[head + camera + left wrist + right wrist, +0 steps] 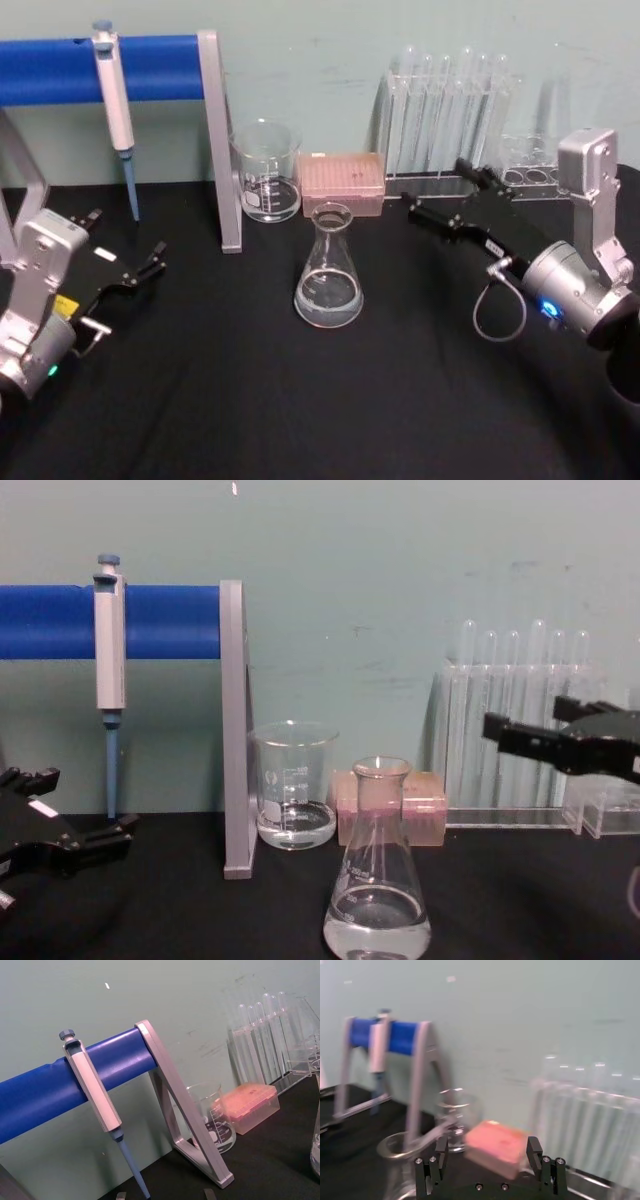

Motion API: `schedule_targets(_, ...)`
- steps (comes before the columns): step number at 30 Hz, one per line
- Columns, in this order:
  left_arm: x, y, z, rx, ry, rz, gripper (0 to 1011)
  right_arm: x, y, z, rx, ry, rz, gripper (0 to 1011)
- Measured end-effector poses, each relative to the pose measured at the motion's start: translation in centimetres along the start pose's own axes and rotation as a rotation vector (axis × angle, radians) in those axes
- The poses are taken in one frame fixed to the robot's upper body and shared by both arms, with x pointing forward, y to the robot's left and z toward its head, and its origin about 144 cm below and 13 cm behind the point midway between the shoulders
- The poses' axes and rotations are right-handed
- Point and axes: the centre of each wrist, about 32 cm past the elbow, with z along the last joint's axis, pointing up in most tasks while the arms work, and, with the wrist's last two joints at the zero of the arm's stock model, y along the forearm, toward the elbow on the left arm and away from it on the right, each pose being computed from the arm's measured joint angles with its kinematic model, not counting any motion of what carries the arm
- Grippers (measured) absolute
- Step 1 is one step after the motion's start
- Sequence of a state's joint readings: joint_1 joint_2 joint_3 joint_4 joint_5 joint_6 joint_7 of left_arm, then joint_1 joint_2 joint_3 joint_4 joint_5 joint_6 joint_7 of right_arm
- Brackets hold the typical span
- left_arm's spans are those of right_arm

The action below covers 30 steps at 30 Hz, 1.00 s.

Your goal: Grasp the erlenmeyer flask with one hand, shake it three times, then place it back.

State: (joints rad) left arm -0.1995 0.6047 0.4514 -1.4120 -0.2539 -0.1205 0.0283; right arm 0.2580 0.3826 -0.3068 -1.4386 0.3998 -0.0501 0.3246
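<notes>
- Nearest the head camera lay the black cloth-covered surface (300, 400), bare in front; the left black two-jawed tool (140, 270) sat low at its left edge on a grey arm, jaws spread and holding nothing, parked well apart from the glassware.
- Mid-surface stood the clear glass conical erlenmeyer flask (328, 268), upright on its wide base, long axis vertical, narrow flared neck on top, a little clear liquid at the bottom.
- Right of it and somewhat farther back hung the right black two-jawed tool (432, 205), raised off the surface, jaws parted and empty, fingers pointing toward the robot's left. It looked the nearer of the two, so I judged the flask lay to its left and nearer the robot, at a lower height.
- Behind the flask stood a straight-sided glass beaker (266, 170) and a pink tip box (343, 182).
- Farthest back were a clear rack of test tubes (450, 110) and a blue-barred stand (130, 68) holding a grey pipette (115, 105).
</notes>
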Motion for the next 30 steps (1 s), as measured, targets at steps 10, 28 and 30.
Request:
schedule_targets(10, 0.0, 0.0, 0.0, 0.0, 0.0, 0.0, 1001, -0.6, 1.7, -2.2, -0.002, 0.01, -0.225, 1003)
schedule_targets(28, 0.0, 0.0, 0.0, 0.0, 0.0, 0.0, 1001, -0.6, 3.0, -6.0, -0.131, -0.013, -0.284, 1003)
schedule_targets(30, 0.0, 0.0, 0.0, 0.0, 0.0, 0.0, 1001, -0.6, 3.1, -6.1, -0.138, -0.014, -0.284, 1003)
